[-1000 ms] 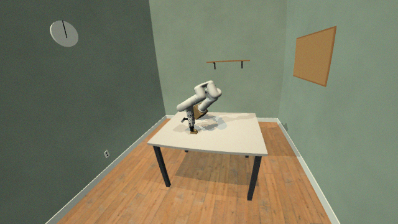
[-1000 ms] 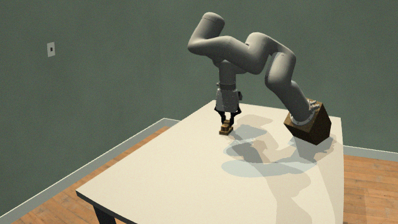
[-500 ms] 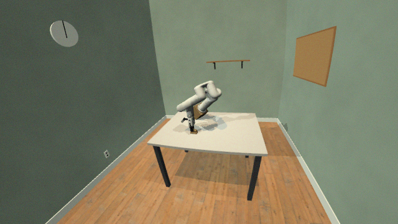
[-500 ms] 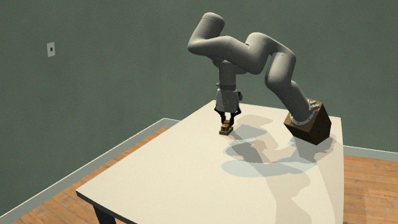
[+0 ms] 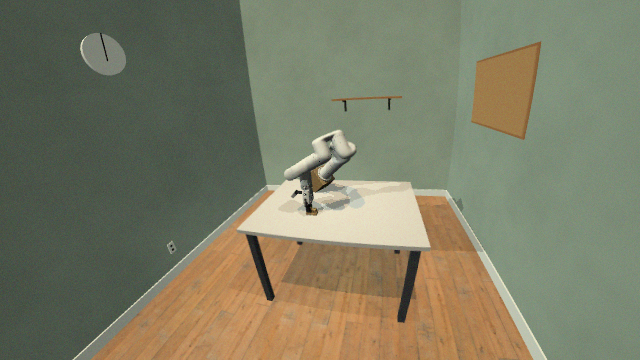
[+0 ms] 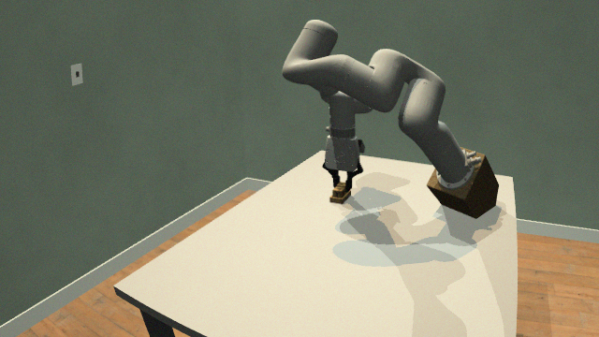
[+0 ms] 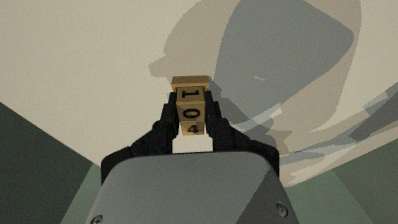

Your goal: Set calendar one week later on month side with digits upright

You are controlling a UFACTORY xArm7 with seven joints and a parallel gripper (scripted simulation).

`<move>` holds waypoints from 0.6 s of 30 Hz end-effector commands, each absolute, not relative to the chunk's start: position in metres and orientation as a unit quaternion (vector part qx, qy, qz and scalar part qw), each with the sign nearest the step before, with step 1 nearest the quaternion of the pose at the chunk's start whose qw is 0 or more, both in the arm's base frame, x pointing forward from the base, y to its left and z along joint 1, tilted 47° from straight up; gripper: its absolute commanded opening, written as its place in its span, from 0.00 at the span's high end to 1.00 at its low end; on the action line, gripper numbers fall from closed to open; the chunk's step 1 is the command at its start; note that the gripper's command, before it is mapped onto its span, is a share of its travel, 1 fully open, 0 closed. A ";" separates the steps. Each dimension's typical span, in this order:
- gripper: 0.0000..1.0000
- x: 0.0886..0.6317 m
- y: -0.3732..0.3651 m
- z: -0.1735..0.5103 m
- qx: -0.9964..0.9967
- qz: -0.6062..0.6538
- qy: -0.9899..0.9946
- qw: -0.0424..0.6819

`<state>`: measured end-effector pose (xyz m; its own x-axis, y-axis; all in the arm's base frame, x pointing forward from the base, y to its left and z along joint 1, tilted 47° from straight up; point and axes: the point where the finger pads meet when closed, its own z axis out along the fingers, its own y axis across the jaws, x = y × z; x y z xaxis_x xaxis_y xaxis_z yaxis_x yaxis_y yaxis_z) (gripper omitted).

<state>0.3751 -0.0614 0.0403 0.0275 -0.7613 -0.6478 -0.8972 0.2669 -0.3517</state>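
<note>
Black-fingered hand (image 5: 308,210) (image 6: 343,186) (image 7: 191,101) low, well inside table edges (image 5: 334,242) (image 6: 159,313).

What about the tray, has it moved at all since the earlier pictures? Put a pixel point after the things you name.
No, the tray (image 5: 312,214) (image 6: 338,200) (image 7: 190,81) shows no visible shift: in the exterior view it sits at the same spot relative to the wooden mounting block (image 5: 321,186) (image 6: 487,187).
</note>
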 end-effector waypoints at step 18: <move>0.73 0.377 -0.061 0.039 -0.599 0.085 0.693 0.393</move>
